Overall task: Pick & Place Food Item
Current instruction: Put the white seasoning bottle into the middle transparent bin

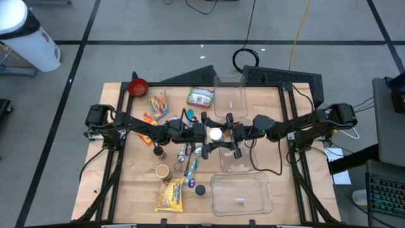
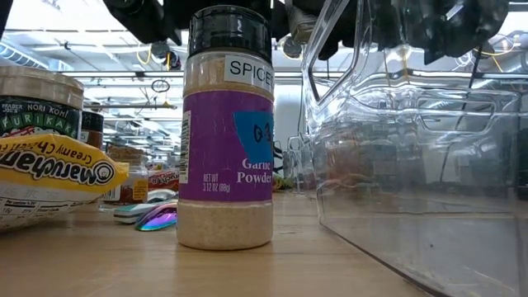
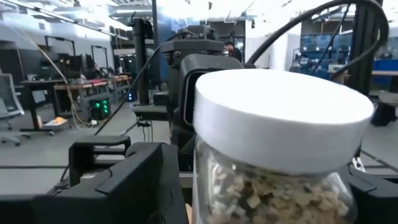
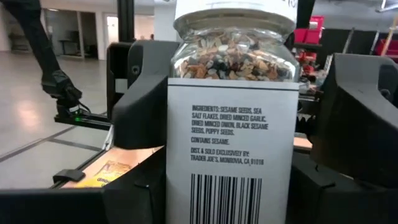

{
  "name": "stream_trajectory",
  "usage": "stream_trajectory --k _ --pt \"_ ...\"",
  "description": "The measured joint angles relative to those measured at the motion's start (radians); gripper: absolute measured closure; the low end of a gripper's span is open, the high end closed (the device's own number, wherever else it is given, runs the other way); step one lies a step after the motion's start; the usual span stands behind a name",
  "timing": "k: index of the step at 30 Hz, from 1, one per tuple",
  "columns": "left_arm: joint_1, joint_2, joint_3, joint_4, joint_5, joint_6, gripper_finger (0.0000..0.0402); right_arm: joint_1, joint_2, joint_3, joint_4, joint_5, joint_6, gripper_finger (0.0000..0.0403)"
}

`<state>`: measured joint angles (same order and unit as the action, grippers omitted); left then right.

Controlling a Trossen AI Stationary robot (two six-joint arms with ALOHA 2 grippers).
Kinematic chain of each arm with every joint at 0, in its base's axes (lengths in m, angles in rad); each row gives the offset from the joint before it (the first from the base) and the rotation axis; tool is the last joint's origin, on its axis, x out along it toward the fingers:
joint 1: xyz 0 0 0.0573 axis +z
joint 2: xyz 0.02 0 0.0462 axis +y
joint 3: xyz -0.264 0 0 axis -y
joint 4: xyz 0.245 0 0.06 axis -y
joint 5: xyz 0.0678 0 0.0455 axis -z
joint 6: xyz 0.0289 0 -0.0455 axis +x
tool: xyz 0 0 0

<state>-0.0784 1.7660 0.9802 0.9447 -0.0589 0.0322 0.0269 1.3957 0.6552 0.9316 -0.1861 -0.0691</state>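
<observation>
A glass seasoning jar (image 1: 215, 134) with a white lid (image 3: 283, 115) and a white label hangs upright above the middle of the table. My right gripper (image 1: 228, 135) comes from the table's right and is shut on it. My left gripper (image 1: 202, 134) comes from the table's left and is open. Its fingers (image 3: 134, 183) stand on either side of the jar's upper part, just below the lid. I cannot tell whether they touch the glass. My right gripper pinches the jar's labelled lower body (image 4: 180, 186) between its two fingers (image 4: 130, 199), one on each side. The fingers lie level and come from the table's right. The jar stands upright in the hold, lifted clear of the table.
A garlic powder bottle (image 2: 224, 132) stands near the front edge beside a yellow noodle pack (image 1: 169, 195) and a clear tub (image 1: 240, 193). Another clear tub (image 1: 230, 95), a green packet (image 1: 200, 97), orange packets (image 1: 157, 109) and a red bowl (image 1: 137, 87) lie farther back.
</observation>
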Motion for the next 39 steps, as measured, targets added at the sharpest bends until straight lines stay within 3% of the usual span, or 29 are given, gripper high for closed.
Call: stream_trajectory --k 11,14,23,27,32,39 --pt "-0.003 -0.005 -0.003 -0.012 0.018 0.038 0.0190 0.002 -0.018 -0.001 -0.013 0.043 -0.002 0.0212" --pt "-0.010 -0.004 -0.003 -0.007 0.020 0.055 0.0185 0.003 -0.018 -0.001 -0.008 0.047 -0.012 0.0212" --pt "-0.027 -0.004 -0.002 0.007 0.023 0.034 0.0115 0.045 -0.061 0.000 0.005 0.064 -0.059 0.0212" --pt "-0.027 -0.004 -0.002 0.011 0.028 0.023 0.0103 0.081 -0.073 0.000 0.000 0.139 -0.117 0.0212" --pt "-0.027 -0.003 -0.003 0.007 0.028 0.013 0.0108 0.101 -0.073 0.000 -0.001 0.200 -0.152 0.0212" --pt "-0.027 -0.004 -0.006 -0.005 0.025 0.043 0.0174 0.094 -0.074 0.000 -0.035 0.195 -0.087 0.0212"
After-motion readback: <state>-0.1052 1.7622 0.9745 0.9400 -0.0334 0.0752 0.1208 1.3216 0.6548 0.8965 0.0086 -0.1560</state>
